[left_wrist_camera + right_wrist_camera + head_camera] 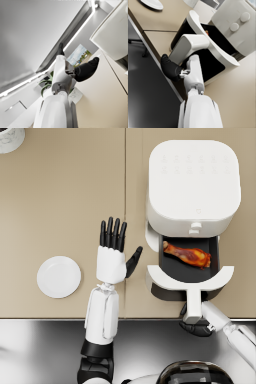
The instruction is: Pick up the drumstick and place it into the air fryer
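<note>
The browned drumstick (187,255) lies in the black pulled-out basket (170,263) of the white air fryer (193,180). My left hand (114,250) hovers over the table just left of the basket, flat, fingers spread, holding nothing. My right hand (196,327) is under the basket's white handle (192,305) at the table's front edge and grips it; in the right wrist view that hand (171,68) wraps the handle (189,46). A sliver of the drumstick (207,32) shows inside the basket there.
A white empty plate (59,276) sits on the beige table left of my left hand. A pale cup or pot (10,138) is at the far left corner. A dark floor strip runs along the table's front edge.
</note>
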Controlling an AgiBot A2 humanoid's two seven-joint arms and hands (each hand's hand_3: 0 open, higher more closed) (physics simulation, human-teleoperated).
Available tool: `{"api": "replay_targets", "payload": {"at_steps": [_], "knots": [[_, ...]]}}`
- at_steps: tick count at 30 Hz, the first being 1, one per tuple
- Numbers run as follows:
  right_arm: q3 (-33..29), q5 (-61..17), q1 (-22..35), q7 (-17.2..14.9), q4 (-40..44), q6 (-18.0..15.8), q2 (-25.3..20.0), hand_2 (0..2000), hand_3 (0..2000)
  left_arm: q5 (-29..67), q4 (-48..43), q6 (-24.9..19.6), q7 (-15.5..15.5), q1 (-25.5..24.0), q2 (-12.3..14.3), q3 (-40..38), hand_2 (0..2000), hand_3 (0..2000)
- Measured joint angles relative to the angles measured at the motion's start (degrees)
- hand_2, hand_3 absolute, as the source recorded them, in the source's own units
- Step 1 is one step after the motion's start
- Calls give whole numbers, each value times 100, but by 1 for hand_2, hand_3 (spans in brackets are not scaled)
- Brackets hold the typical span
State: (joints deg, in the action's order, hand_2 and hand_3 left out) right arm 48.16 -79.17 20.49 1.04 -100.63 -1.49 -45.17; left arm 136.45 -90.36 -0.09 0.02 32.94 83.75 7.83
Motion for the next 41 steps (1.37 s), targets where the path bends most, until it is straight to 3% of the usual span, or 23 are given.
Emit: {"api": "replay_targets", "payload": {"at_steps": [8, 19, 24, 28, 41], "knots": [[69, -2, 878, 67, 1238, -349, -655, 2000, 2000, -3, -468, 6, -1, -575, -35, -994, 0, 0], [153, -6, 1984, 79, 3135, -640, -1617, 2000, 2000, -4, -691, 7, -1, -986, -47, -1563, 0, 0], [167, -15, 2432, 16, 3945, -604, -2028, 2000, 2000, -4, -741, 7, -1, -1028, -69, -1642, 0, 0], [-106, -16, 2517, 38, 4373, -670, -2339, 2000, 2000, -4, -686, 7, -1, -1063, -86, -1675, 0, 0], [-394, -19, 2421, 70, 4433, -885, -2458, 2000, 2000, -3, -621, 7, -1, -1086, -105, -1631, 0, 0]]}}
